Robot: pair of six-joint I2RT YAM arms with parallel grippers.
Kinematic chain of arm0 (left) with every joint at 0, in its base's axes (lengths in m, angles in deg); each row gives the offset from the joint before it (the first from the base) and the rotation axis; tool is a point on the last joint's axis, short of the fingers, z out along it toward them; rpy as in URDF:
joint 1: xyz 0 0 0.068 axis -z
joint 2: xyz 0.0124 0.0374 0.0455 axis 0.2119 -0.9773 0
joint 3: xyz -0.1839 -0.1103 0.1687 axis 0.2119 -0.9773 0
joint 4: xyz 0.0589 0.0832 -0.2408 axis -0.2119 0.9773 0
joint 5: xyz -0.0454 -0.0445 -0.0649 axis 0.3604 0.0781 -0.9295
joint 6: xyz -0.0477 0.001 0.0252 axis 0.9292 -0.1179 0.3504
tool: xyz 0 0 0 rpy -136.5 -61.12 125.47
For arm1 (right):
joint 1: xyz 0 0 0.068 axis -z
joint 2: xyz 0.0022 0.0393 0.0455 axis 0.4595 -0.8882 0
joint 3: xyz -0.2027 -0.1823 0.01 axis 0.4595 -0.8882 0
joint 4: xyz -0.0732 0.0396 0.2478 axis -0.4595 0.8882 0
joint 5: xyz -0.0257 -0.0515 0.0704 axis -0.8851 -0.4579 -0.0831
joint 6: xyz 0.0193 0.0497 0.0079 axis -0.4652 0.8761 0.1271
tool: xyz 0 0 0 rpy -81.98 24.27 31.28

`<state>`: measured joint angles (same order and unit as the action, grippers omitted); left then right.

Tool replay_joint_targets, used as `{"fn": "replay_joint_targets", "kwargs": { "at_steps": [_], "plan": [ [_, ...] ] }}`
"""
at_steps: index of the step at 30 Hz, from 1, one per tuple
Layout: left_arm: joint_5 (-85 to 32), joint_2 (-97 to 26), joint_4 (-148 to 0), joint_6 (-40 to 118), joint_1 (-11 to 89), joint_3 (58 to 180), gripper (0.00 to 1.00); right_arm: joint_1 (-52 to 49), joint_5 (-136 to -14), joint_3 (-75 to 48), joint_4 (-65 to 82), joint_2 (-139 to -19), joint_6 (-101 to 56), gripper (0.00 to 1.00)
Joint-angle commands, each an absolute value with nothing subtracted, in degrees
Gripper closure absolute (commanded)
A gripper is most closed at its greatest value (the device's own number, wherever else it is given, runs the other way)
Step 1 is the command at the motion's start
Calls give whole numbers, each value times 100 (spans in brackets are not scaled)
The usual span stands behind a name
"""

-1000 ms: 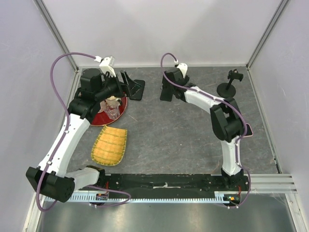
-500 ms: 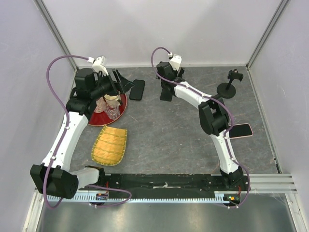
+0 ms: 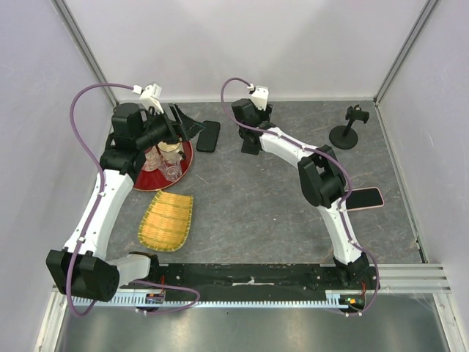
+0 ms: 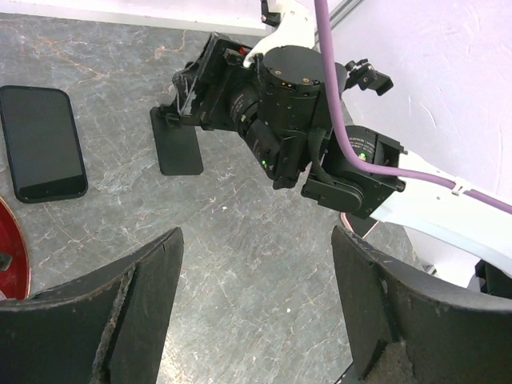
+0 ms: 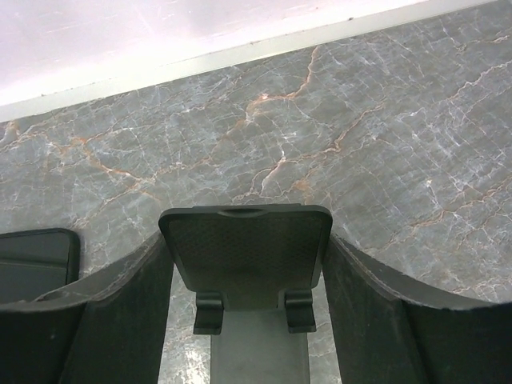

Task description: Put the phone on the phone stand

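Observation:
A black phone (image 3: 208, 136) lies flat on the grey table, also seen at the left of the left wrist view (image 4: 42, 142). A second phone with a pink edge (image 3: 364, 198) lies at the right, beside the right arm. The black phone stand (image 3: 250, 143) stands at mid-back, its ribbed backplate (image 5: 246, 256) upright. My right gripper (image 3: 250, 130) is over it, and both fingers press the plate's side edges (image 5: 246, 244). Just left of the black phone, my left gripper (image 3: 187, 121) hangs open with only bare table between its fingers (image 4: 256, 240).
A red plate (image 3: 146, 180) with a glass (image 3: 171, 170) and cups sits under the left arm. A yellow woven mat (image 3: 167, 220) lies in front of it. A small black tripod mount (image 3: 350, 128) stands at back right. White walls close in the table.
The right wrist has shifted left over the stand and its jaws have closed in onto the backplate. The left gripper has drawn back slightly from the black phone.

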<state>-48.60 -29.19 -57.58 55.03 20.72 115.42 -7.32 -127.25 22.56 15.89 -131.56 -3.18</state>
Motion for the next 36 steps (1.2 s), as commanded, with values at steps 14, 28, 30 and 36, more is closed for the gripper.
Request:
{"fn": "replay_joint_targets", "kwargs": {
  "at_steps": [14, 28, 30, 36],
  "plan": [
    [-5132, -2911, -6112, 5738, 1970, 11483, 20, -1597, -12468, -553, 1318, -10814, 156, 100],
    [-5132, -2946, -6156, 5774, 1953, 11431, 20, -2836, -13980, -1178, 1282, -10540, 815, 99],
    [-5141, -2946, -6147, 5773, 1953, 11439, 19, -2845, -13989, -1152, 1361, -10567, 911, 93],
    [-5149, -2954, -6164, 5782, 1944, 11422, 20, -2916, -14033, -1222, 1493, -10497, 1009, 60]
  ]
}}
